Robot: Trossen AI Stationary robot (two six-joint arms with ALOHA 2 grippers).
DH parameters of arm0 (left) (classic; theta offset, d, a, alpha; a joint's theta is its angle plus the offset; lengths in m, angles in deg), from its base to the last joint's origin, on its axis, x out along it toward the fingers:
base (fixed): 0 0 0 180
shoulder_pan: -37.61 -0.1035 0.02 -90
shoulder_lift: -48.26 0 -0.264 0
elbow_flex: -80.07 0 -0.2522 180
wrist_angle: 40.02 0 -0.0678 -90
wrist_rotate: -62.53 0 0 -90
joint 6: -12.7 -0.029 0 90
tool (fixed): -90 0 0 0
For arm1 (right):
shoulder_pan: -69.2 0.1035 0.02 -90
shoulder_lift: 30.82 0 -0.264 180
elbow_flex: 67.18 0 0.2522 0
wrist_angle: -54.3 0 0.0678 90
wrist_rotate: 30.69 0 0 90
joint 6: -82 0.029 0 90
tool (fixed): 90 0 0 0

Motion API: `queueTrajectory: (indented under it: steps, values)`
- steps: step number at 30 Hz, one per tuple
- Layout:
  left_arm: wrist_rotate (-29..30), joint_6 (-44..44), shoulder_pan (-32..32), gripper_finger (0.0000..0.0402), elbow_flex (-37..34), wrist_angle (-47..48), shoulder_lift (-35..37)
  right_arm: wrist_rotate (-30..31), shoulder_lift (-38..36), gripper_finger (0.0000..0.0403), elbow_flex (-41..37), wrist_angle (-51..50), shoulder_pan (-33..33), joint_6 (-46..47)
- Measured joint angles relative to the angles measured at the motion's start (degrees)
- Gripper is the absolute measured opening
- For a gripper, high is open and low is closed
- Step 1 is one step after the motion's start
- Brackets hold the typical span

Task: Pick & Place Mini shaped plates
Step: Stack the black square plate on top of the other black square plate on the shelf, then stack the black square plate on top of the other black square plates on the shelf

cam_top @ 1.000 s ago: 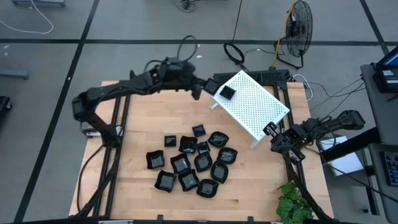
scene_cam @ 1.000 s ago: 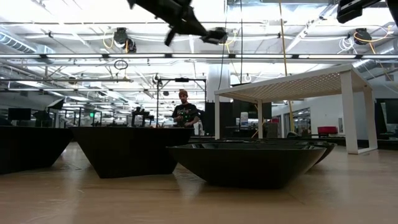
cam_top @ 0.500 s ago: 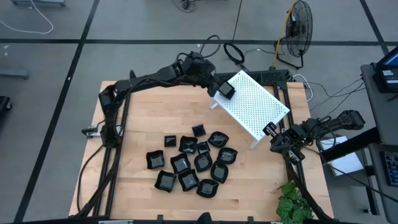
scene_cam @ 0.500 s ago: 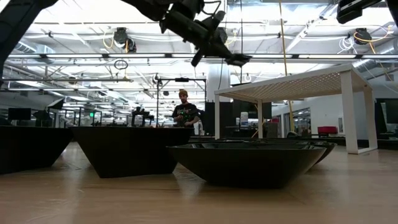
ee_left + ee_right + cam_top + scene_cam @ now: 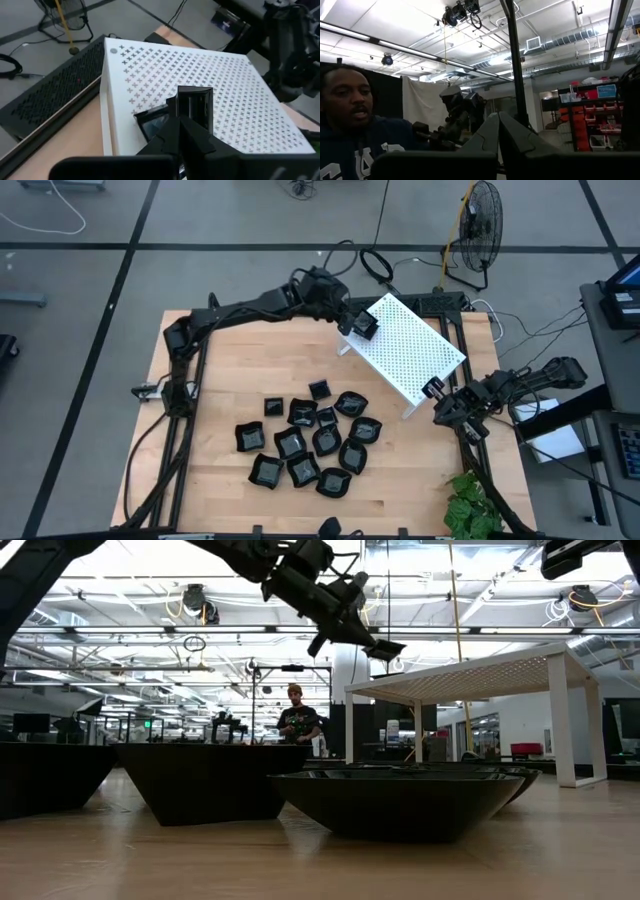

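Black mini plate point(image 5: 195, 102) gripped by left pincer point(image 5: 358, 326) over white perforated rack point(image 5: 415, 350); right pincer point(image 5: 437, 392) closed, idle; no legible writing.

Two matte black jointed metal arms point(image 5: 240, 308), each ending in a dark wedge-fingered claw point(image 5: 187, 132), with black cables alongside.

A light wooden table point(image 5: 210, 430) carries a huddle of small glossy black plates point(image 5: 305, 442), some touching, spread across its middle toward the near edge. At the far right corner a white perforated rack point(image 5: 410, 350) stands on legs, set at an angle to the table's edges. A black perforated panel point(image 5: 55, 90) lies just beside the rack at the far edge. Leafy green sprigs point(image 5: 470, 510) show at the near right corner.
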Motion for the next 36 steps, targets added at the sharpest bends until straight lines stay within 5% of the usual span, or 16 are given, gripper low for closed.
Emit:
queueTrajectory:
  steps: [14, 29, 36]
  values:
    - [0.81, 0.61, 0.63, 0.0003, -0.02, -0.75, -1.93, 0.02, 0.0, 0.0, 0.0, -0.98, -0.01, 0.0]
    - [0.87, -1.35, 0.7, 0.0048, -0.04, -1.82, -2.69, 0.02, 0.0, 0.0, 0.0, -1.01, -0.02, 0.0]
    - [5.27, -12.1, 0.81, 0.0069, 0.0, 14.03, 6.37, 0.01, 0.0, 0.0, 0.0, -1.0, -0.01, 0.01]
